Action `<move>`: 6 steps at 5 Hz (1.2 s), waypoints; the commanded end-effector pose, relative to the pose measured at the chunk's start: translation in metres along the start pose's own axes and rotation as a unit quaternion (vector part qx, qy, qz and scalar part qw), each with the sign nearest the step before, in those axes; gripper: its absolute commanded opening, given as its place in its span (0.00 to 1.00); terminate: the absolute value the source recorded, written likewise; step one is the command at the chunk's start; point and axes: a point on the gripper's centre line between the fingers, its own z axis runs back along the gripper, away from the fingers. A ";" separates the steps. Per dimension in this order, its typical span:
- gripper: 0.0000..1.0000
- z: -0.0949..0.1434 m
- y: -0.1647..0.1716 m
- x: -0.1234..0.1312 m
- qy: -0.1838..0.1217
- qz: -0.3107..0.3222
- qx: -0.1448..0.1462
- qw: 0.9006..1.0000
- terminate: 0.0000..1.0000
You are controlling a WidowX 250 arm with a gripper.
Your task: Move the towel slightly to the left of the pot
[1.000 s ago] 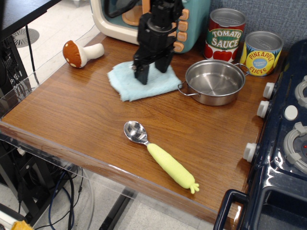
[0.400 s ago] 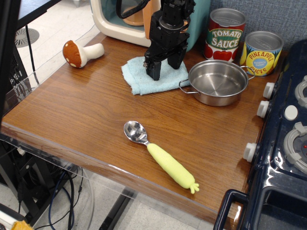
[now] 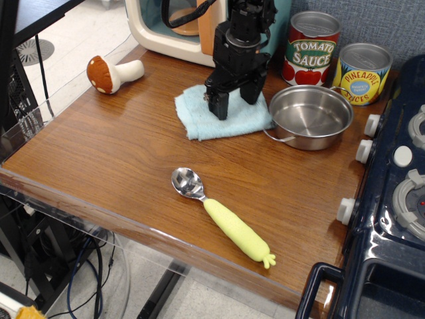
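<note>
The light blue folded towel (image 3: 198,117) lies flat on the wooden table, with its right edge against the left side of the pot (image 3: 309,116). The pot is a shallow shiny steel pan, upright and empty. My black gripper (image 3: 232,101) reaches down from above onto the middle of the towel. Its two fingers are spread apart and their tips rest on the cloth. The gripper hides the towel's back part. The pot's left handle is in view at the towel's edge.
A tomato sauce can (image 3: 312,48) and a pineapple can (image 3: 362,73) stand behind the pot. A toy mushroom (image 3: 111,72) lies back left. A spoon with a yellow-green handle (image 3: 222,215) lies near the front edge. A toy appliance (image 3: 166,30) stands at the back, a dark stove (image 3: 398,179) at the right.
My gripper has slid to the right with the towel under its fingertips. The towel has moved right against the pot, and the pot has shifted a little to the right.
</note>
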 end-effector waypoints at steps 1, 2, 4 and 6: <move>1.00 0.063 0.009 -0.003 -0.025 -0.014 -0.055 0.998 0.00; 1.00 0.081 0.015 -0.003 -0.037 -0.015 -0.063 0.997 0.00; 1.00 0.099 0.025 -0.008 -0.056 -0.035 -0.065 0.996 0.00; 1.00 0.099 0.025 -0.008 -0.056 -0.035 -0.065 0.996 0.00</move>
